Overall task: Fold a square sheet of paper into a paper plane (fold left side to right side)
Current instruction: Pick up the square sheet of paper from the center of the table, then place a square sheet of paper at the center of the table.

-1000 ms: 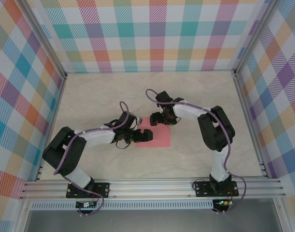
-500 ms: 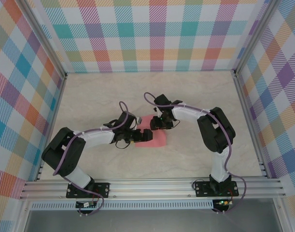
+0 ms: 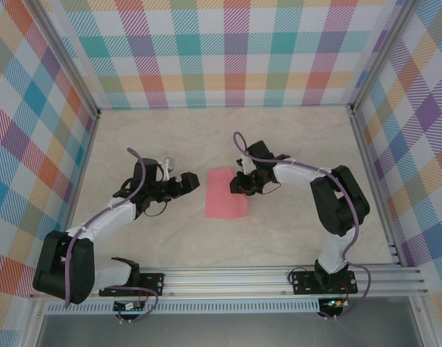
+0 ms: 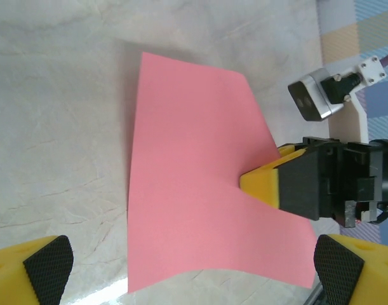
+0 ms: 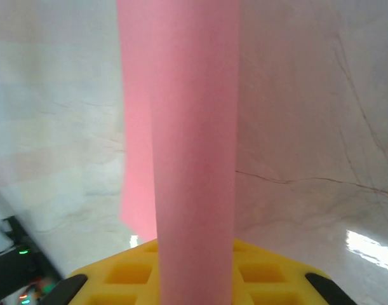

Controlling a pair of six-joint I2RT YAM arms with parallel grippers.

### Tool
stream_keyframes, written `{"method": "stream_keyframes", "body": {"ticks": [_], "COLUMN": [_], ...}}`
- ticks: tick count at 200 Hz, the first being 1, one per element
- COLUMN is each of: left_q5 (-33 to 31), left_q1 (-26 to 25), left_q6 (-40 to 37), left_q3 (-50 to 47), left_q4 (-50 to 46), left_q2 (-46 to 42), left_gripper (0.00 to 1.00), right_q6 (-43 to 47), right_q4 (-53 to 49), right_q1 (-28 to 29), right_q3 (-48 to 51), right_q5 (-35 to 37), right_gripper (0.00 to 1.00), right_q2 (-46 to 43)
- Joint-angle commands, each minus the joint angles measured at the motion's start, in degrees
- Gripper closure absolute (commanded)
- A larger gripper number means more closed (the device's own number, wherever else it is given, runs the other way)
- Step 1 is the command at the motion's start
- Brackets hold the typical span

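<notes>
Square sheet of paper is found on the surface, near its middle and between the two hands. From above, a four-sided outline is presented, longer than wide. Its long axis runs from the near edge of the surface toward the far wall, roughly in line with the arms' bases. The far end is seen slightly narrower than the near end. Most of the sheet is laid flat. Its right edge is raised where it is taken by the right hand.

The right hand is closed down on that right edge. In the left wrist view the paper is pinched between the yellow fingers. In the right wrist view the paper is seen as a narrow strip running straight away from the hand.

The left hand is held fully open, with nothing gripped. It is kept just left of the sheet and apart from it. Its black pads are spread wide.
</notes>
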State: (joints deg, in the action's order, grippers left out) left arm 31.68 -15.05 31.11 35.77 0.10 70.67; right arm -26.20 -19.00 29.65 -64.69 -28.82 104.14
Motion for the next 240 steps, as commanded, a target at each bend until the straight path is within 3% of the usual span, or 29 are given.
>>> {"method": "stream_keyframes", "body": {"ticks": [1,47,106,209,240], "left_q5": [7.51,15.79,20.27,20.81,20.52], "left_q1": [2.18,2.39,0.69,-7.05,-8.04], "left_q6": [2.59,6.53,6.87,8.96,7.95], "left_q3": [-0.92,1.82,8.55,12.76,12.83], "left_q4": [4.79,13.27,16.89,24.1,23.35], "left_q2": [-2.6,-4.78,-6.43,-7.1,-8.28], "left_gripper": [0.0,0.0,0.0,0.05,0.16], "right_q6": [-1.99,-0.22,1.72,-5.03,-4.99], "right_q4": [8.54,10.9,6.48,10.28,10.19], "right_q1": [-2.6,-7.69,-7.76,-4.83,-4.77], "right_q3": [2.24,3.26,-3.11,-6.57,-6.58], "right_q5": [-11.35,-22.73,-32.7,-34.95,-33.5], "right_gripper": [0.79,0.79,0.79,0.78,0.77], "right_q2": [-5.59,-16.8,-25.34,-29.83,-30.1]}}
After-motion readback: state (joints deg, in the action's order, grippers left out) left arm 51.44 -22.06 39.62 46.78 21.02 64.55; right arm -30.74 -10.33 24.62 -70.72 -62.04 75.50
